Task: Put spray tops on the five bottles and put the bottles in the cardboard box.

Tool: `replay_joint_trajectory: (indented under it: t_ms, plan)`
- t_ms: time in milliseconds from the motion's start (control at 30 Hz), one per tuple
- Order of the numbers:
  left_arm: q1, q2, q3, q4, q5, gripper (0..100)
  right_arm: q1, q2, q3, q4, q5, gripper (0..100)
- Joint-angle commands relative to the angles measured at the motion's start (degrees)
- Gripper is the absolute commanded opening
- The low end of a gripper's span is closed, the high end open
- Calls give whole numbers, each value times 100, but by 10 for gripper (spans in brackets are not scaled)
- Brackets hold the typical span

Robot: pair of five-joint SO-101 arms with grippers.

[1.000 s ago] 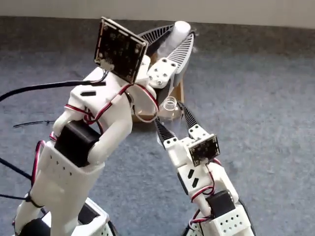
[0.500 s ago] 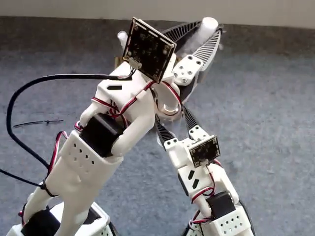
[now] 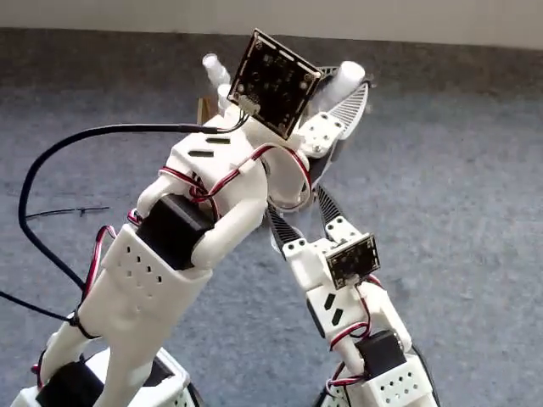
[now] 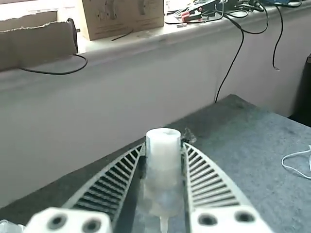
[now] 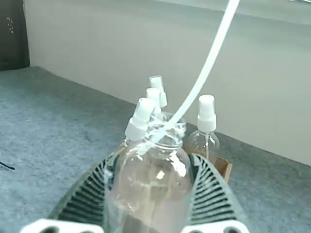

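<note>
Two grippers, several bottles [image 5: 150,187].
Raised, the left gripper [image 4: 164,151] pinches the spray top [image 4: 163,138], its tube [image 5: 204,73] dipping into the bottle the right gripper [image 5: 156,162] clamps, near the cardboard box [image 5: 222,167] by the desk's [image 3: 441,170] far edge.

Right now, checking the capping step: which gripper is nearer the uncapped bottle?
Right. The right gripper is shut on the uncapped bottle; the left gripper holds the spray top higher up, with only its tube reaching the bottle's neck.
</note>
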Motion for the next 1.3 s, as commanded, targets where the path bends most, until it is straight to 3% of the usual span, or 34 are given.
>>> replay_joint_trajectory:
  t_ms: [0,367,567,800,1000,1267]
  plan:
    - [-145,-48,-207,202,44,30,-13,-75,-57,22,26,5]
    - [-752,-48,567,905,26,30,-4,-84,-84,22,26,5]
    - [-699,-48,699,1873,9,34,-4,-84,-75,22,26,5]
    - [-655,-57,690,2374,9,40,-4,-84,-75,22,26,5]
    - [-629,-760,734,2646,-9,197,-13,-84,-66,22,26,5]
    - [-673,-1437,664,2505,-484,199,-22,-84,-66,22,26,5]
